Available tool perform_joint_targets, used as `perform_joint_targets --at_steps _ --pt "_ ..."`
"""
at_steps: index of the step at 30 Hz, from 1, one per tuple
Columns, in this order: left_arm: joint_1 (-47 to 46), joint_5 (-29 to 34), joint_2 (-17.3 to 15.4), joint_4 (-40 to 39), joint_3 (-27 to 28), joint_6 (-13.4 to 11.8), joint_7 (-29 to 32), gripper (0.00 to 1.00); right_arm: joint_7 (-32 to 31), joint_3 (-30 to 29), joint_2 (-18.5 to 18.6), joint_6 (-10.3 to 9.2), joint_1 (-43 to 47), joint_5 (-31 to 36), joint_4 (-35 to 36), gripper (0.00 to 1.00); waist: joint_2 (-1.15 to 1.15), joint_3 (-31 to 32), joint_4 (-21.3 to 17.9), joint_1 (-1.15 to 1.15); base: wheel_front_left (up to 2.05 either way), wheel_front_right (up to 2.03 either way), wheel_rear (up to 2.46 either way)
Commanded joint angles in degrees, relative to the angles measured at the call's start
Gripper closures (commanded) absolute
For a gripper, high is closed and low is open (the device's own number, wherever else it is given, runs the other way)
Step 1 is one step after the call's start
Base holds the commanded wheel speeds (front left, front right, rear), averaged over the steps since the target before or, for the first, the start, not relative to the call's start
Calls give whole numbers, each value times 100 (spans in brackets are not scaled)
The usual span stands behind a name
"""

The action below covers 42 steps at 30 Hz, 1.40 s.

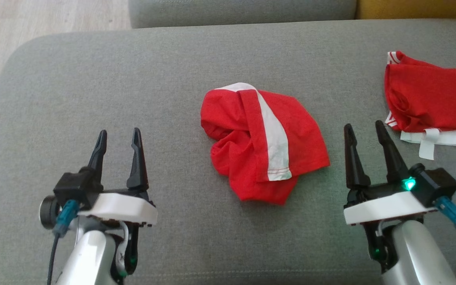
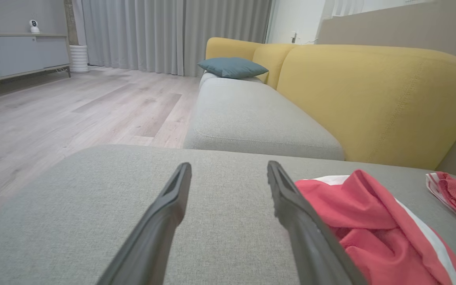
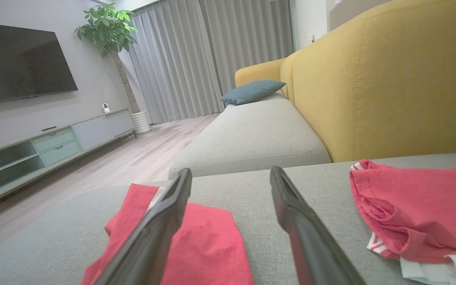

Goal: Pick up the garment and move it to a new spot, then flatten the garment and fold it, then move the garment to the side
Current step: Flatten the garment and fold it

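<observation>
Looking down, you see the garment (image 1: 265, 142) crumpled at the middle of the grey cushion (image 1: 172, 71) | your left gripper (image 1: 119, 132) jaws spread, empty, well left of it | your right gripper (image 1: 363, 125) jaws spread, empty, near its right edge | second red garment (image 1: 426, 99) far right

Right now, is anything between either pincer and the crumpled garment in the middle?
Nothing visible: bare cushion separates the garment from the left pincer and the right pincer, both open. The second garment lies off to the right.
</observation>
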<state>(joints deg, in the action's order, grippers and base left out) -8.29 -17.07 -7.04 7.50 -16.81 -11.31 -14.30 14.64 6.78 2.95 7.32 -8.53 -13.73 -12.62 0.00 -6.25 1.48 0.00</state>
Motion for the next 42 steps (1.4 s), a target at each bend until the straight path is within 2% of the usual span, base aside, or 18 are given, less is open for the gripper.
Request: perform_joint_targets --at_steps 1,6,13,20,28,29,30,31,35,42 --pt "-213 109 6 -239 300 72 -70 0 36 178 -7 17 -73 -59 140 0 0 -9 23 0 0 0 0" --pt "-156 334 228 -199 548 401 -70 0 -102 614 -7 17 -114 -116 -101 0 0 -77 107 0 0 0 0" --pt "-181 487 360 -52 668 648 -70 0 -501 1204 -7 17 -253 -458 -563 0 0 -233 242 0 0 0 0" --pt "-239 572 407 119 548 760 -70 0 -557 1401 -7 17 -539 -529 -1100 0 0 -398 473 0 0 0 0" --pt "-263 483 414 152 448 719 -70 0 -456 1444 -7 17 -810 -573 -1646 0 0 -463 658 0 0 0 0" --pt "-265 475 414 150 440 712 -70 0 -457 1436 -7 17 -840 -571 -1724 7 0 -465 671 0 0 0 0" --pt "-267 468 415 149 435 705 -70 0 -454 1433 -7 17 -872 -562 -1797 72 0 -464 682 0 0 0 0" --pt "-268 464 415 151 435 702 -70 0 -448 1434 -7 17 -904 -542 -1866 100 0 -460 689 0 0 0 0" --pt "-258 458 415 161 443 696 -70 0 -393 1324 -7 17 -1010 -447 -2043 100 0 -437 690 0 0 0 0" --pt "-200 418 415 148 459 656 -70 0 -268 699 -7 17 -1381 113 -2244 100 0 -327 627 0 0 0 0"
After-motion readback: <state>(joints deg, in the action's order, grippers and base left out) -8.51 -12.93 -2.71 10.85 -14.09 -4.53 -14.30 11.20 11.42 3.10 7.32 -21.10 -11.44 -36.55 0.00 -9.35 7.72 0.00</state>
